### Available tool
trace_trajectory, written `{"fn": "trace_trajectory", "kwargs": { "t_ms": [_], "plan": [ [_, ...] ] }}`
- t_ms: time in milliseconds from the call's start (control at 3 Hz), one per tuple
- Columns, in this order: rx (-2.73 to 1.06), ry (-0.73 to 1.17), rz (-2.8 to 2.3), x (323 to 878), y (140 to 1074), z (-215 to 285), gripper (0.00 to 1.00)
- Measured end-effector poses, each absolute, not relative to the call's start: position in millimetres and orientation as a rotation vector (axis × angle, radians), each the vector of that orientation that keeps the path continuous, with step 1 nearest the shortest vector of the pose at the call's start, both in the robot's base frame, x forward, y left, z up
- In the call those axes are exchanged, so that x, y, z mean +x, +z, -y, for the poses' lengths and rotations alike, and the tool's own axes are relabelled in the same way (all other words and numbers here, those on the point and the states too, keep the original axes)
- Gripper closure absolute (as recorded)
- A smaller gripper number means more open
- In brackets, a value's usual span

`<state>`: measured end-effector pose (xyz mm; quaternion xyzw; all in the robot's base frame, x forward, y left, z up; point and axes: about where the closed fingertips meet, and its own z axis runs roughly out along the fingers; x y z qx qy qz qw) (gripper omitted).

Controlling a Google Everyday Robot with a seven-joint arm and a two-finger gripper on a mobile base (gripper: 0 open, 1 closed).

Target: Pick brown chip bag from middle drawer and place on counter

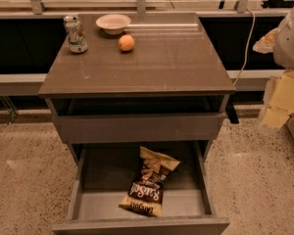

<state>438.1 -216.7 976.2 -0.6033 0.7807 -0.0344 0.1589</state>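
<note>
The brown chip bag [148, 182], dark brown and tan with white script, lies flat on the floor of the open middle drawer [77, 190], near its middle and front. The counter [157, 67] is the glossy grey-brown top of the cabinet, above the drawer. My gripper [278, 109] shows as a pale yellowish shape at the right edge of the view, below the white arm housing [290, 35]. It is well to the right of the cabinet and far from the bag, with nothing seen in it.
A soda can [76, 33], a white bowl [113, 23] and an orange fruit [126, 42] stand on the counter's back left. The shallower drawer [137, 126] above the middle drawer is slightly pulled out. A speckled floor surrounds the cabinet; a white cable [246, 43] hangs at the right.
</note>
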Motion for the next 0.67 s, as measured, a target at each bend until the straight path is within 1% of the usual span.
{"fn": "trace_trajectory", "kwargs": {
  "t_ms": [333,667],
  "plan": [
    [-1.726,-0.1,-2.227,439,976,216,0.0],
    [-1.816,-0.089,-2.161,445,960,204,0.0]
  ]
}}
